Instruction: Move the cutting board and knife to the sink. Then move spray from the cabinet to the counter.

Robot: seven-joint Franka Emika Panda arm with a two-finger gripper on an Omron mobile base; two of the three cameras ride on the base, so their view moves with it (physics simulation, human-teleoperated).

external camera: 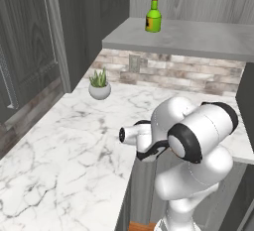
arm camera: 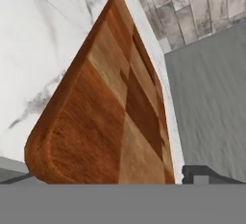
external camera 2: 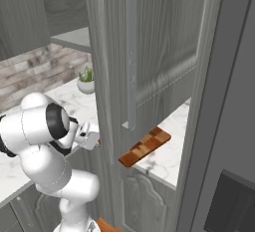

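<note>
With jaws apart, gripper (arm camera: 115,182) nears cutting board (arm camera: 115,117) on counter (external camera: 74,141); shallow approach risks shoving board off edge.

I take the counter (external camera: 74,141) as my landmark. The cutting board (external camera 2: 145,146) lies on it, one end overhanging its front edge. A potted plant (external camera: 99,85) sits on it at the back, near the wall. Above it, the spray (external camera: 154,16) stands on the cabinet shelf (external camera: 198,39).
</note>
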